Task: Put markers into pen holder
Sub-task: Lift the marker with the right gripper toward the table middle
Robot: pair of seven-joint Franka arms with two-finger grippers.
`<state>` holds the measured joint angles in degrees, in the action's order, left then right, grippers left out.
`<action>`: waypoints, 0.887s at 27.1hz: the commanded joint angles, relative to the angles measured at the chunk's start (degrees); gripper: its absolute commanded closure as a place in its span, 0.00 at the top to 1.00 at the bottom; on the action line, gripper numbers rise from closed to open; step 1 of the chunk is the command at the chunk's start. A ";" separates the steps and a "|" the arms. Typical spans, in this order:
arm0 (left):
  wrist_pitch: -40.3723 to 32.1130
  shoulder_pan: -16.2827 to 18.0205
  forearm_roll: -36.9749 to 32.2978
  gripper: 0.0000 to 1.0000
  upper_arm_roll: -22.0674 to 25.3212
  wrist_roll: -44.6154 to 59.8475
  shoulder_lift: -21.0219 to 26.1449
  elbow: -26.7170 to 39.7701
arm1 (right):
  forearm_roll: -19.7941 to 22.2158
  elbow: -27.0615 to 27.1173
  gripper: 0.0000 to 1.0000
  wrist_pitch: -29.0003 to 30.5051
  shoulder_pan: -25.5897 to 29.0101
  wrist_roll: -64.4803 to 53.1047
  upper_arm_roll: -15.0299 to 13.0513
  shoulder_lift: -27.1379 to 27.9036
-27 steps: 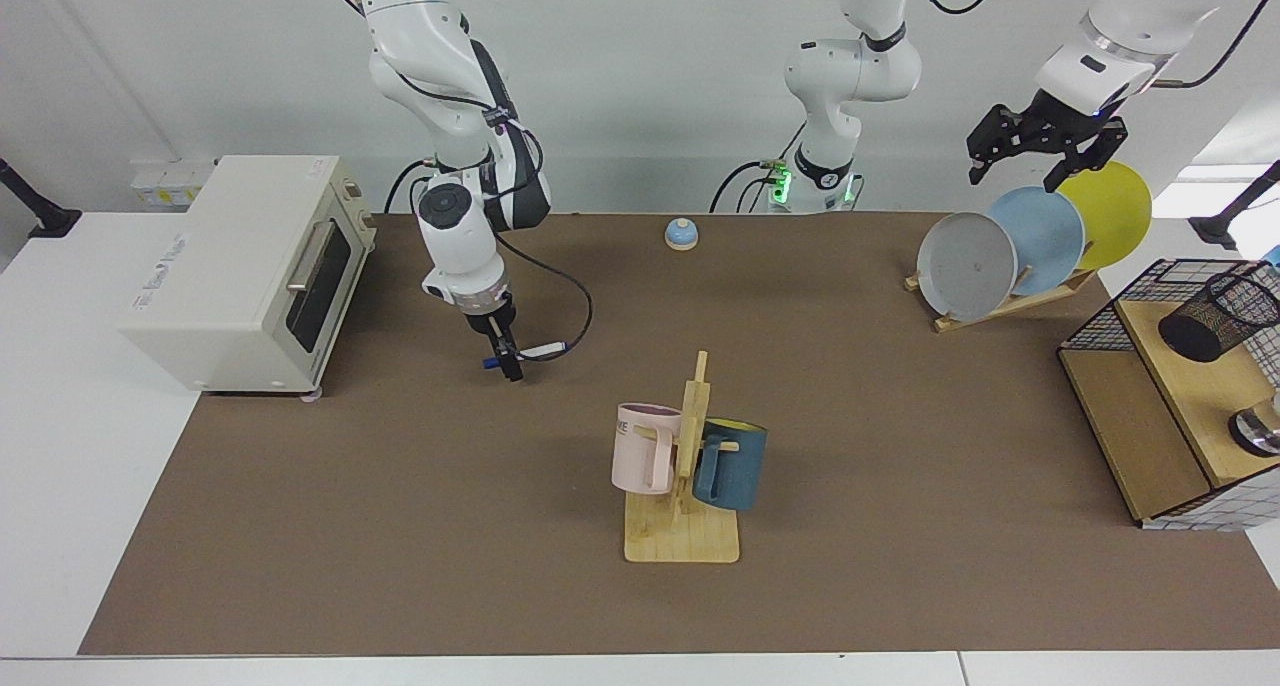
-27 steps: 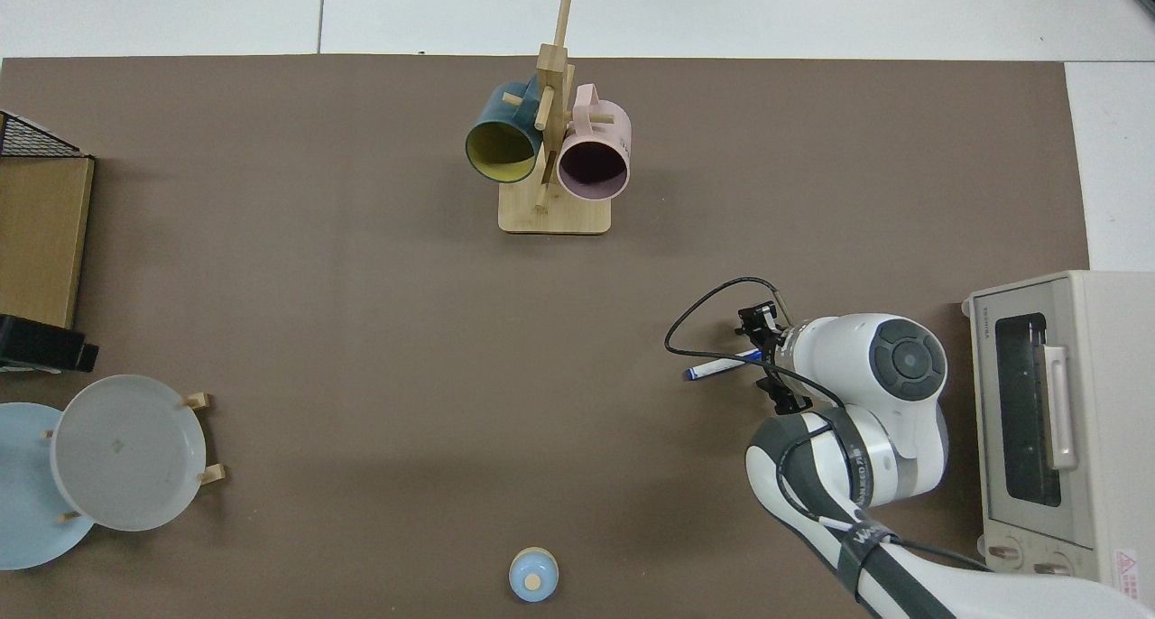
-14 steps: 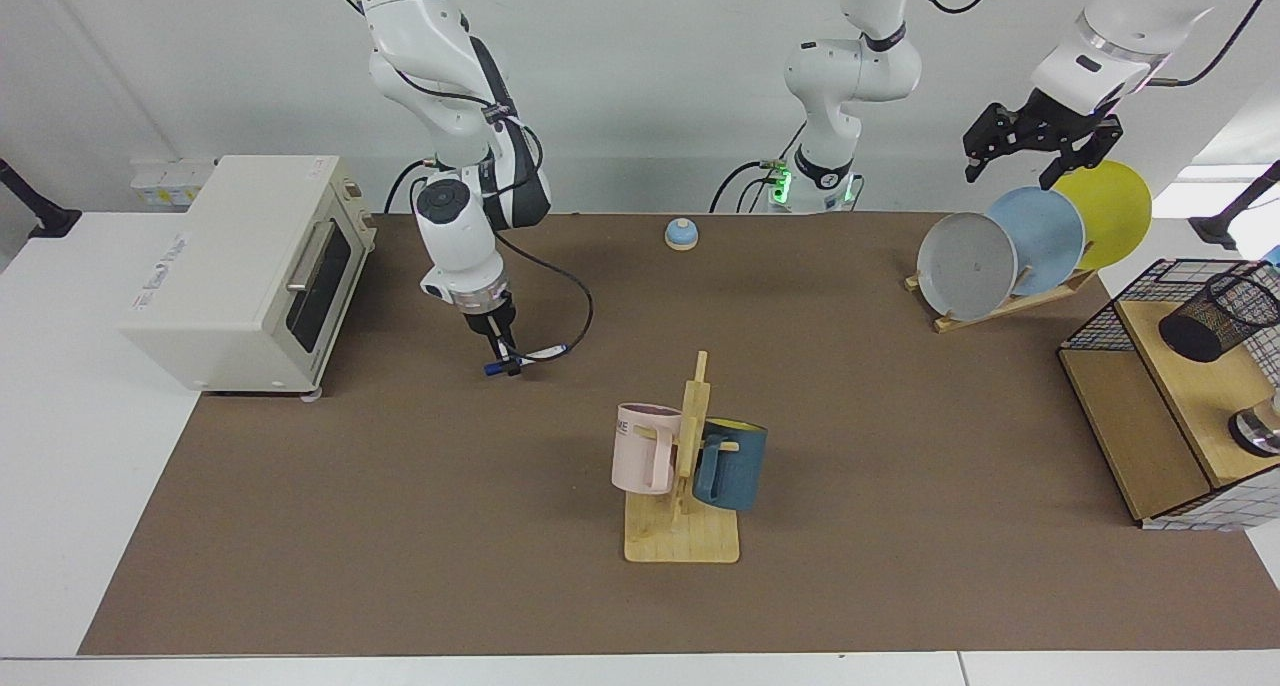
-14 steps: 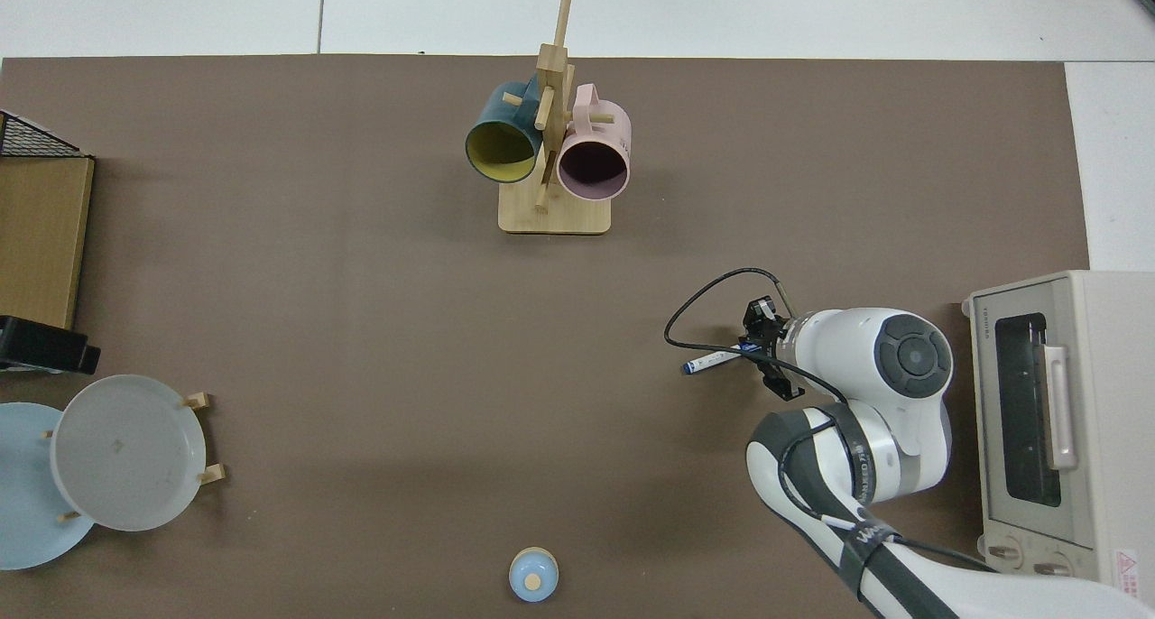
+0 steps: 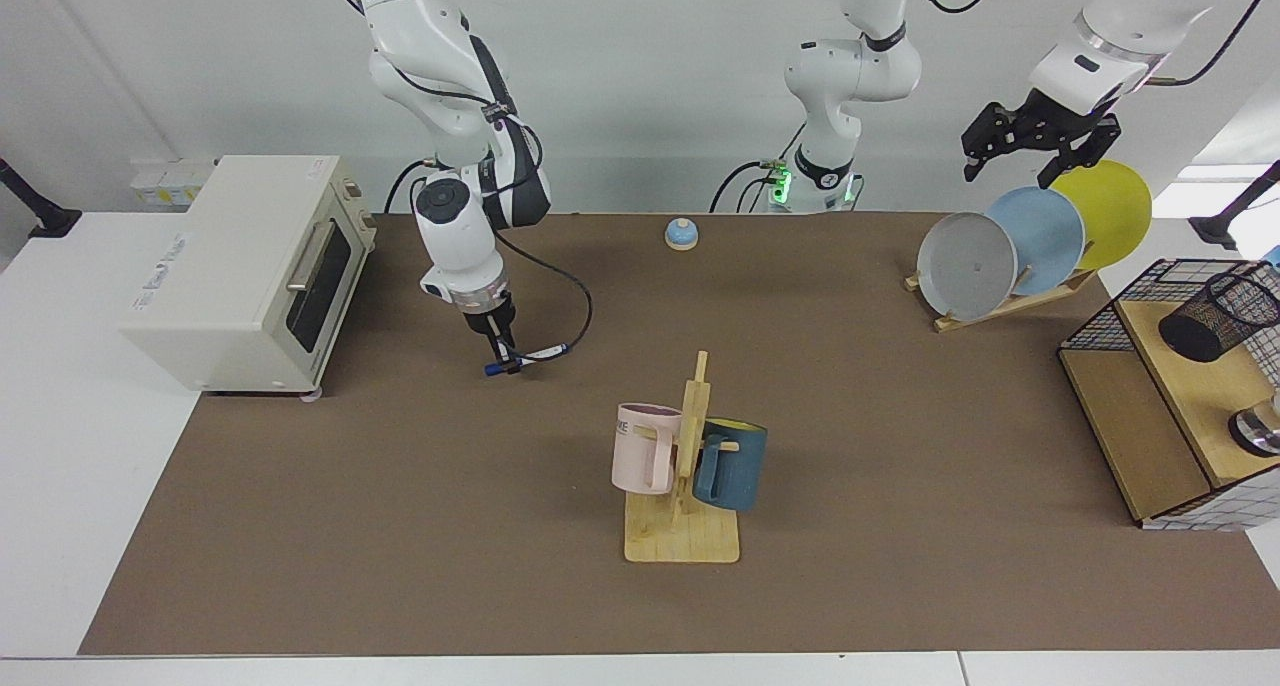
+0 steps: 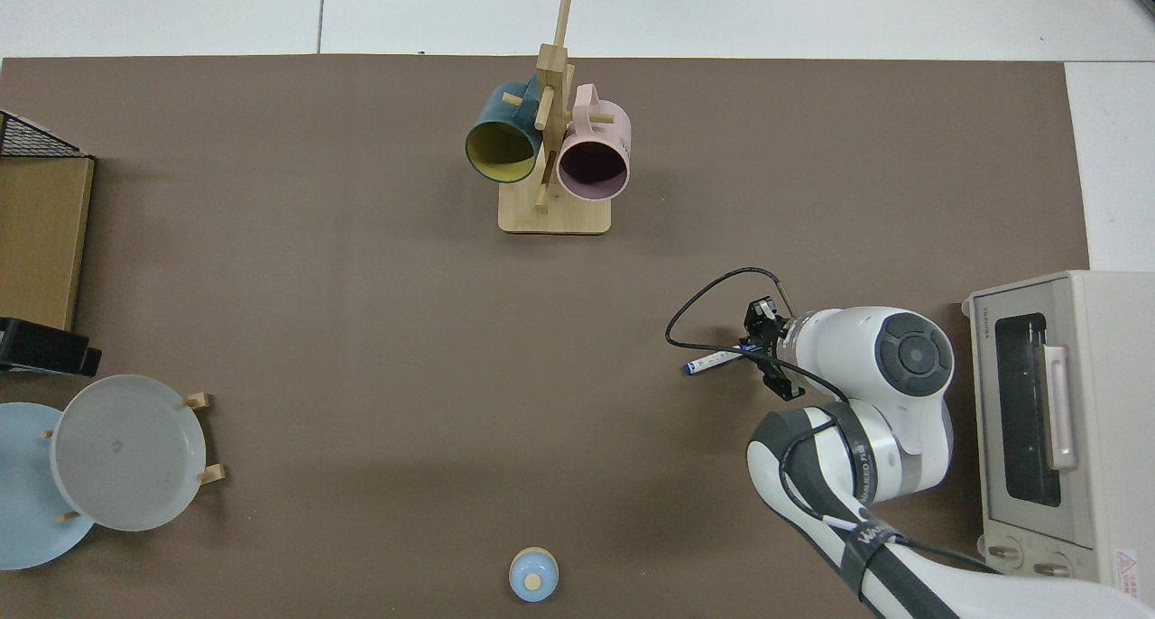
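The right arm bends down beside the toaster oven [image 5: 250, 266], its gripper [image 5: 505, 358] pointing at the mat and clamped on the marker [image 5: 540, 353], which lies level just above the mat. The left arm waits high over the plates [image 5: 1040, 236], its gripper [image 5: 1035, 151] spread and empty, near the pen holder [image 5: 1220, 316] on the wooden shelf.

A white tabletop [image 5: 60, 446] carries a broad brown mat [image 5: 420, 526]. On it stand a cream toaster oven [image 5: 240, 271] at the left, a small blue bell [image 5: 681, 233] far centre, a wooden mug tree [image 5: 683, 506] near centre, a wooden plate rack [image 5: 1010, 301] far right, and a black wire basket with wooden shelves [image 5: 1140, 436] at the right edge.
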<state>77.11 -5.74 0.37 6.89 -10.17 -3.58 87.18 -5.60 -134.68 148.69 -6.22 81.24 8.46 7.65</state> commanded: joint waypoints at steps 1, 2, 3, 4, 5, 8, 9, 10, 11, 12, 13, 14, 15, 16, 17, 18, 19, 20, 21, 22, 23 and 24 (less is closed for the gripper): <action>-0.39 -1.03 -0.28 1.00 0.41 1.03 -0.99 0.71 | 0.24 1.78 0.00 -4.80 0.68 1.38 0.42 -2.73; -0.30 -1.03 -0.28 1.00 0.41 1.12 -0.99 0.71 | 0.24 2.48 0.00 -6.03 0.77 1.38 0.42 -3.16; -0.30 -1.03 -0.28 1.00 0.41 1.12 -0.99 0.71 | 0.24 3.27 0.00 -7.44 0.77 1.38 0.42 -3.52; -0.30 -1.03 -0.28 1.00 0.41 1.12 -0.99 0.71 | 0.24 4.24 0.00 -9.10 0.77 1.29 0.33 -3.96; -0.30 -0.94 -0.28 1.00 0.41 1.12 -0.99 0.71 | 0.24 5.12 0.00 -10.69 0.77 1.20 0.33 -4.31; -0.30 -0.94 -0.28 1.00 0.41 1.12 -0.99 0.71 | 0.24 7.76 0.00 -15.43 0.77 1.02 0.33 -6.15; -0.30 -0.94 -0.28 1.00 0.41 1.12 -0.99 0.71 | 0.24 8.63 0.00 -17.10 0.77 1.02 0.33 -6.68; -0.30 -0.94 -0.28 1.00 0.41 1.12 -0.99 0.71 | 0.24 9.43 0.00 -18.42 0.77 1.02 0.33 -7.03; -0.30 -0.94 -0.28 1.00 0.41 1.12 -0.99 0.71 | 0.24 10.39 0.00 -20.00 0.77 1.11 0.33 -7.30; -0.30 -0.94 -0.28 1.00 0.41 1.12 -0.99 0.71 | 0.24 11.18 0.00 -21.32 0.68 1.20 0.33 -7.39; -0.30 -0.94 -0.28 1.00 0.41 1.03 -0.99 0.71 | 0.33 12.06 0.00 -22.47 0.42 1.29 0.33 -7.48; -0.30 -0.94 -0.28 1.00 0.41 1.03 -0.99 0.71 | 0.33 12.85 0.00 -23.52 0.16 1.38 0.33 -7.74; -0.30 -0.85 -0.28 1.00 0.41 1.03 -0.99 0.71 | 0.33 13.73 0.00 -24.75 -0.02 1.46 0.33 -7.91; -0.30 -0.85 -0.28 1.00 0.49 1.03 -0.99 0.71 | 0.24 14.52 0.00 -25.90 -0.02 1.46 0.42 -8.44; -0.30 -0.85 -0.28 1.00 0.49 1.03 -0.99 0.71 | 0.24 15.40 0.00 -27.30 0.06 1.55 0.51 -9.14; -0.30 -0.85 -0.28 1.00 0.49 1.03 -0.99 0.71 | 0.07 16.11 0.00 -28.88 0.06 1.47 0.51 -9.84; -0.30 -0.85 -0.28 1.00 0.49 1.03 -0.99 0.71 | -0.20 16.98 0.00 -30.11 0.06 1.55 0.51 -10.37; -0.30 -0.94 -0.28 1.00 0.49 1.03 -0.99 0.71 | -0.46 17.95 0.00 -31.52 0.06 1.55 0.51 -10.81; -0.30 -0.94 -0.28 1.00 0.41 1.03 -0.99 0.62 | -0.64 19.00 0.00 -33.19 0.06 1.64 0.51 -11.08; -0.30 -0.94 -0.28 1.00 0.41 0.94 -0.99 0.62 | -0.81 20.23 0.00 -34.86 0.06 1.55 0.51 -11.34; -0.30 -1.03 -0.28 1.00 0.41 0.85 -0.99 0.53 | -0.90 21.55 0.00 -36.87 0.06 1.55 0.51 -11.52; -0.30 -1.03 -0.28 1.00 0.32 0.85 -0.99 0.53 | -0.99 22.95 0.00 -38.90 0.06 1.64 0.60 -11.61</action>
<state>77.11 -5.74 0.37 6.85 -10.04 -3.60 87.18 -5.71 -117.00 117.56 -6.39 81.29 8.68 -2.59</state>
